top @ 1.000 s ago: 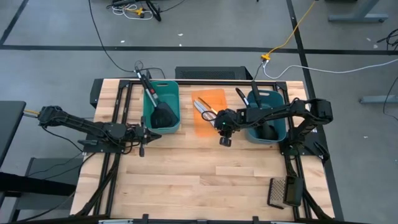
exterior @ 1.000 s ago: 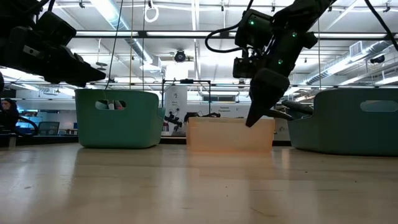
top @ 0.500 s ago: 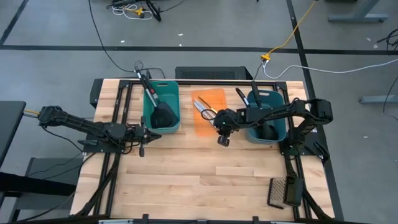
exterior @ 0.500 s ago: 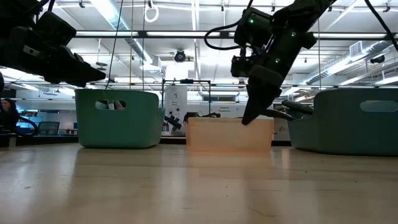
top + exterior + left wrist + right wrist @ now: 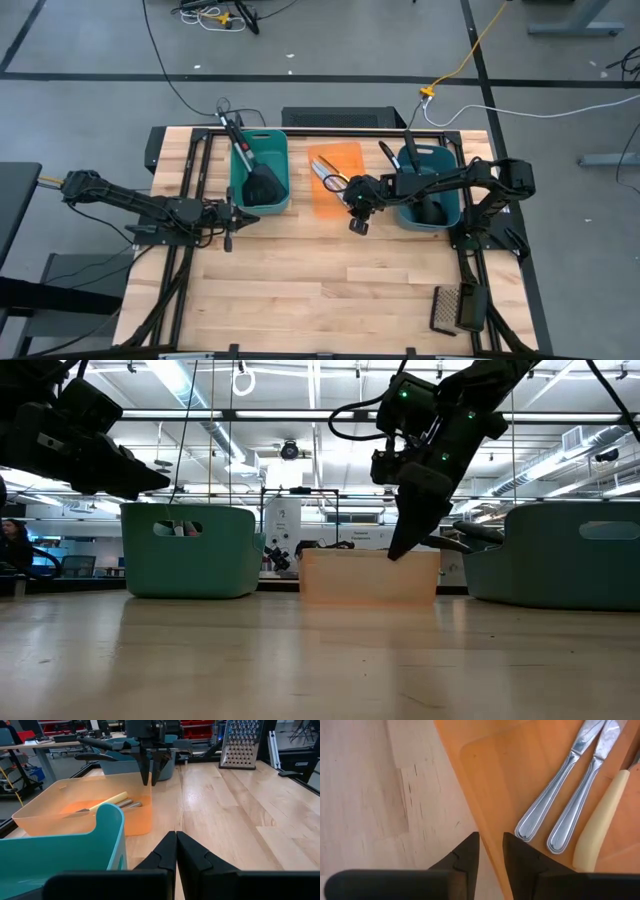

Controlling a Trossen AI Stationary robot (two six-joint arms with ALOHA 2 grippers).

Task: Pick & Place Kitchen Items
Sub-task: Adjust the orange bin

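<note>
Two silver knives (image 5: 555,795) and a pale yellow knife (image 5: 600,820) lie flat in the orange tub (image 5: 337,200). A black spatula (image 5: 262,185) stands in the teal tub (image 5: 283,170), its handle leaning over the far rim. Black ladles (image 5: 428,208) lie in the blue tub (image 5: 452,190). My right gripper (image 5: 357,227) hangs, fingers down, over the orange tub's near right corner, open by a narrow gap and empty. It also shows in the low view (image 5: 393,553). My left gripper (image 5: 232,216) is shut and empty, near the teal tub's near left corner.
A steel grater (image 5: 452,308) stands at the table's near right corner. The three tubs stand in a row along the far half of the table. Bare wood (image 5: 320,280) spreads across the near half.
My right gripper has moved a little toward the table's left edge, along the orange tub's near right corner, still pointing down.
</note>
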